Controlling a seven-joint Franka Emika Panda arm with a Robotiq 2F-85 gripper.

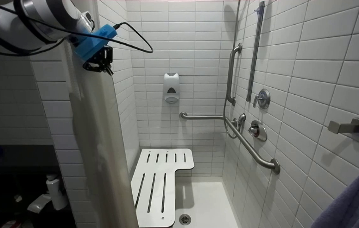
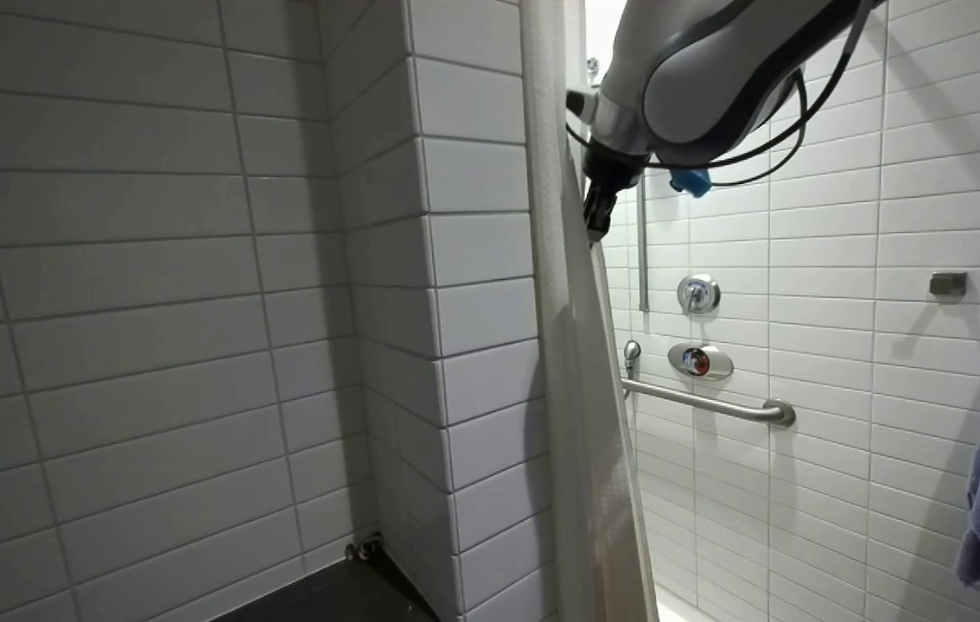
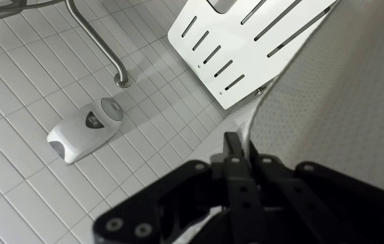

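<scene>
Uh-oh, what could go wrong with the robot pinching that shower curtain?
The gripper pinches just the edge of the shower curtain, so it might slip out. A black cable loops loosely out near the gripper, so it could snag. The shower curtain hangs beside the slotted shower seat, so a pull might catch it there.

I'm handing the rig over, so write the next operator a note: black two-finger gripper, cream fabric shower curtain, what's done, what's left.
Black two-finger gripper: shut on the free edge of the cream fabric shower curtain.
Where: the curtain hangs beside the white-tiled wall end; the white slotted shower bench shows past its edge.
Done: edge gripped.
Left: edge not yet released; curtain not drawn fully across.
</scene>
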